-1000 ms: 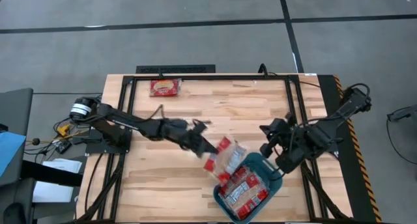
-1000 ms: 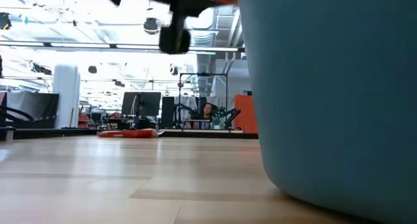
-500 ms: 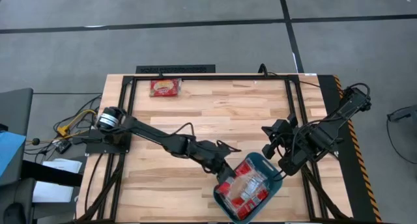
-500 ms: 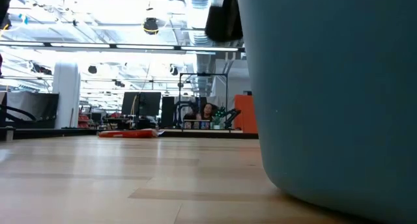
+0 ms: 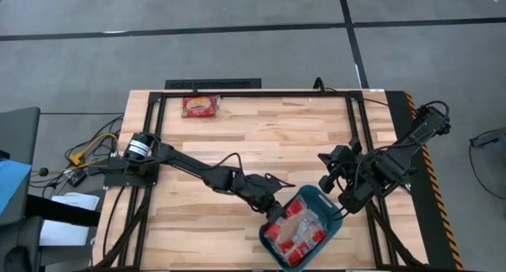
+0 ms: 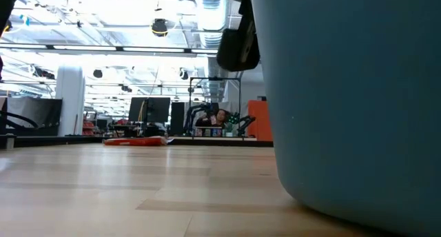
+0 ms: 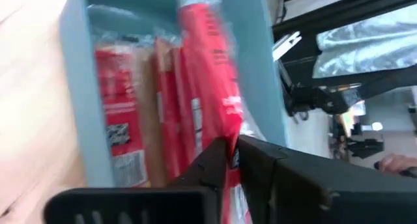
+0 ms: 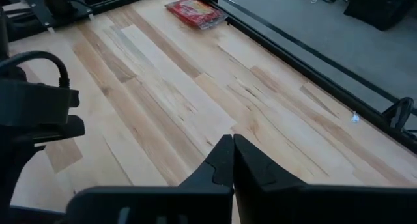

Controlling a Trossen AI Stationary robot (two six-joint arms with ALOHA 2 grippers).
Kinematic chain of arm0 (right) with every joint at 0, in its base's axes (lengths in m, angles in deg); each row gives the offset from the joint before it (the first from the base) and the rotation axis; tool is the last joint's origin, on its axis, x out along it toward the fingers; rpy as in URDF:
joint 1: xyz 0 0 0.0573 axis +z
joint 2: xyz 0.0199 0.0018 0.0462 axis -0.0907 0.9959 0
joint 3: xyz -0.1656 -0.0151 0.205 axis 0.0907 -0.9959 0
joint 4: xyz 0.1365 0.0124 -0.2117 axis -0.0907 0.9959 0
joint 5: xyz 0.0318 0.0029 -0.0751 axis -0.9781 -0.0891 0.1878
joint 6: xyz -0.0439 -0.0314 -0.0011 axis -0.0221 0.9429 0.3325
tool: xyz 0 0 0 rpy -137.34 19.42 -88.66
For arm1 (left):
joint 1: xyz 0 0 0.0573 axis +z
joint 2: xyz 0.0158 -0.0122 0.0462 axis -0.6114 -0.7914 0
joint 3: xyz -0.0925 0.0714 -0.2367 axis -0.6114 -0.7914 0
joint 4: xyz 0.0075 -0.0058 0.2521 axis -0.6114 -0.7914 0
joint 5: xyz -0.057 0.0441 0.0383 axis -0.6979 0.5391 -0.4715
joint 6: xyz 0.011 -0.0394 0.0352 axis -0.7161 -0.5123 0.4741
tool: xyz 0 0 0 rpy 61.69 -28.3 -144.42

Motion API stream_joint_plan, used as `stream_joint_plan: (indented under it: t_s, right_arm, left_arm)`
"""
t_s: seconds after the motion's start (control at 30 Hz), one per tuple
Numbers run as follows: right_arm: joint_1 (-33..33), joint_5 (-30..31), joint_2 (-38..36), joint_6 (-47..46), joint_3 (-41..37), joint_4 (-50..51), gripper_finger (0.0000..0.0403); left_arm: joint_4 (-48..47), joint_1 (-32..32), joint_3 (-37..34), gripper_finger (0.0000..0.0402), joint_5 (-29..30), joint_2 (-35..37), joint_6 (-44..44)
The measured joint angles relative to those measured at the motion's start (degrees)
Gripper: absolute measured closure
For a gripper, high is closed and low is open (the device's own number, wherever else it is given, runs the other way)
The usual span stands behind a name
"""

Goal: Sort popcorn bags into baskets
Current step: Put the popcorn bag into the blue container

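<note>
The teal basket (image 5: 330, 224) stands near the table's near right edge and fills the right of the low view (image 6: 344, 99). Several red popcorn bags (image 5: 277, 234) lie inside it. My left gripper (image 5: 277, 205) is at the basket's left rim, shut on one more red bag (image 7: 207, 68) that reaches out over the bags in the basket (image 7: 120, 107). Another bag (image 5: 200, 106) lies flat near the far edge, also visible in the right wrist view (image 8: 195, 12). My right gripper (image 8: 232, 155) hovers shut above bare wood, just beyond the basket's far right corner (image 5: 336, 181). My left gripper pinches the red bag by one end (image 7: 229, 160) between its two fingers (image 7: 208, 165). It comes slanting down from the table's left. The bag stretches forward from the fingers over the basket's inside; whether its far end (image 7: 195, 2) rests on the bags below, I cannot tell.
A black frame rail (image 5: 253, 92) runs along the table's far edge, with side rails left and right. Bare wood (image 5: 261, 137) spans the table's middle. A person sits in the room far behind the table (image 6: 219, 116).
My left gripper has carried its bag from beside the basket's far left corner toward the near right, and has come down at the basket's left rim. The bag, earlier over the table and the rim, now lies over the bags inside the basket.
</note>
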Motion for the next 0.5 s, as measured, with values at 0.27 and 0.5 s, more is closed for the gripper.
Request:
stream_joint_plan:
  t_s: [0.27, 0.5]
  right_arm:
    - [0.00, 0.00, 0.00, 0.00, 0.02, -0.03, 0.0368]
    - [0.00, 0.00, 0.00, 0.01, 0.02, -0.03, 0.0364]
  left_arm:
    - [2.56, -0.17, 0.04, 0.0292, -0.50, 0.02, 0.80]
    - [6.18, -0.20, 0.04, 0.0237, -2.48, 0.02, 0.90]
